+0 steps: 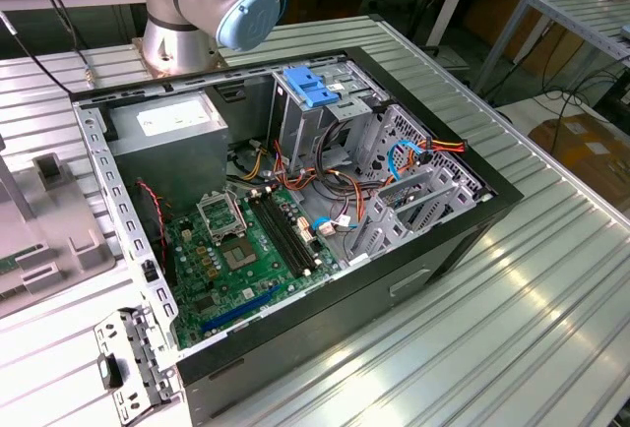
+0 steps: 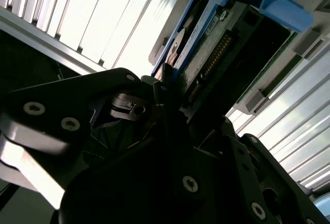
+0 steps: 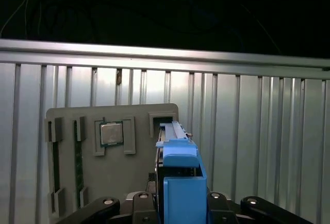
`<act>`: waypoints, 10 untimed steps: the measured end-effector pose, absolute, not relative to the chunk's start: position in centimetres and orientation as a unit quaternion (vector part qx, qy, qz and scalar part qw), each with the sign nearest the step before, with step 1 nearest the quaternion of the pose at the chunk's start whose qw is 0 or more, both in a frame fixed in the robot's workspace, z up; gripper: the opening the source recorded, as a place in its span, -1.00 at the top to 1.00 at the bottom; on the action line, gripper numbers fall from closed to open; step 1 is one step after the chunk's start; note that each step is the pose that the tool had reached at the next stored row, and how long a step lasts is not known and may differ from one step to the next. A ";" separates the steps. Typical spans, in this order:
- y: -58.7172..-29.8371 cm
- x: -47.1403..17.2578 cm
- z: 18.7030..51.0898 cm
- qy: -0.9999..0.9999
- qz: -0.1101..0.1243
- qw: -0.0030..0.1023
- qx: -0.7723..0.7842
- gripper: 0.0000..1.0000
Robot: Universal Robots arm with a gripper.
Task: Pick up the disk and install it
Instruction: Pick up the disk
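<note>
The disk (image 3: 179,182) stands on edge in its blue carrier frame, over the slot at one corner of a grey holder tray (image 3: 67,182). My gripper (image 3: 178,206) is shut on the disk, with a black finger (image 3: 142,203) against each side of the carrier. In the second wrist view the disk (image 2: 227,38) shows its connector edge and blue frame, and a dark fingertip (image 2: 166,77) presses on the frame. I cannot tell whether the disk is clear of the slot.
The holder tray also carries a processor chip (image 3: 111,133) and memory sticks (image 3: 78,162). In the exterior view an open computer case (image 1: 433,270) lies on the ribbed metal table, with a blue bracket (image 1: 310,86) on top of its drive cage. The arm's base (image 1: 187,14) stands behind the case.
</note>
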State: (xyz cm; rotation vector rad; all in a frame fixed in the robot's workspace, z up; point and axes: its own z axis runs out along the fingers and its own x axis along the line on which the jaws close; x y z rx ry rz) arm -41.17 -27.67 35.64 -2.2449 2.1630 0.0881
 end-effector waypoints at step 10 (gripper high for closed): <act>-27.7 -41.2 36.4 0.694 0.028 0.011 -0.720 0.26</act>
